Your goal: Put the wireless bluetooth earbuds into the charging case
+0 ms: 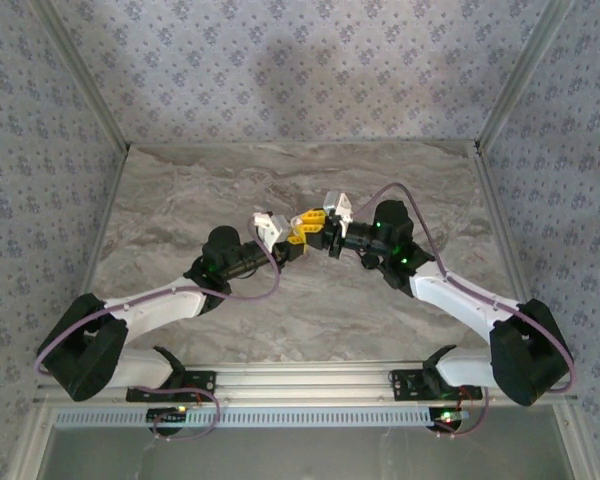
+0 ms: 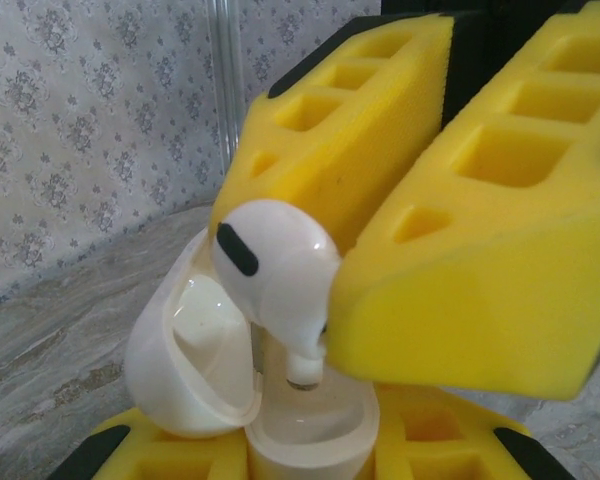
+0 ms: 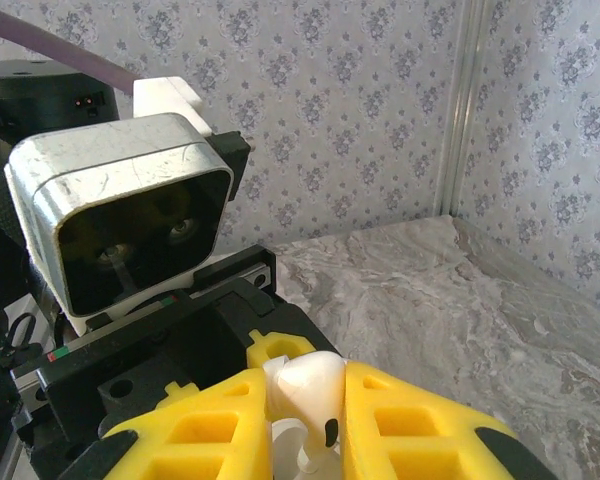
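The right gripper [image 3: 308,420] pinches the light, likely slippery earbud [image 2: 275,270] by its bulb; the left gripper [image 2: 290,460] clamps the glossy, rigid charging case [image 2: 315,425], lid open, by its sides.

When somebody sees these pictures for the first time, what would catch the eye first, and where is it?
Above the middle of the grey marbled table, the left gripper and right gripper meet tip to tip. The right one's bright yellow fingers pinch a tiny glossy white stemmed earbud, stem pointing down over the small glossy white plastic charging case, lid open, which the left one grips.
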Available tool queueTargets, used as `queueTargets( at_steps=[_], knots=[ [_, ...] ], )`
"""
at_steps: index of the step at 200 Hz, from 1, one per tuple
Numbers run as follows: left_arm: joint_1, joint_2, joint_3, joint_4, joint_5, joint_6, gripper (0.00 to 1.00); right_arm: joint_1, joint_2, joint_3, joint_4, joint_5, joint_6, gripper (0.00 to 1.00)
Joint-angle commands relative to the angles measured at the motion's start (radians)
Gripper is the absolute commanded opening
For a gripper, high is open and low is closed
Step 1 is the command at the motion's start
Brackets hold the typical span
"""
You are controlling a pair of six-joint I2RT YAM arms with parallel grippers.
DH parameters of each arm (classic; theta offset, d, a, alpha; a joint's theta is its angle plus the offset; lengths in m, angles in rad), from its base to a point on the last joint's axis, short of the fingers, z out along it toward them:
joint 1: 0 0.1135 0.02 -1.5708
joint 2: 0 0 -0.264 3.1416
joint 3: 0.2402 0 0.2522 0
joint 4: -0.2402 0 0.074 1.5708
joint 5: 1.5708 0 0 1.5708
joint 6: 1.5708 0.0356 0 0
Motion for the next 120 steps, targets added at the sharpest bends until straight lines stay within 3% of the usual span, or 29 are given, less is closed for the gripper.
queueTargets(
  at_steps=[1, 120],
  knots=[
    [-0.006, -0.006, 0.037, 0.073, 0.013, -0.014, 0.11, 0.017, 0.016, 0.008, 0.006, -0.024, 0.004, 0.21],
    [-0.006, -0.035, 0.031, 0.075, -0.025, -0.009, 0.11, 0.02, -0.009, -0.017, -0.211, -0.026, -0.083, 0.25]
  ],
)
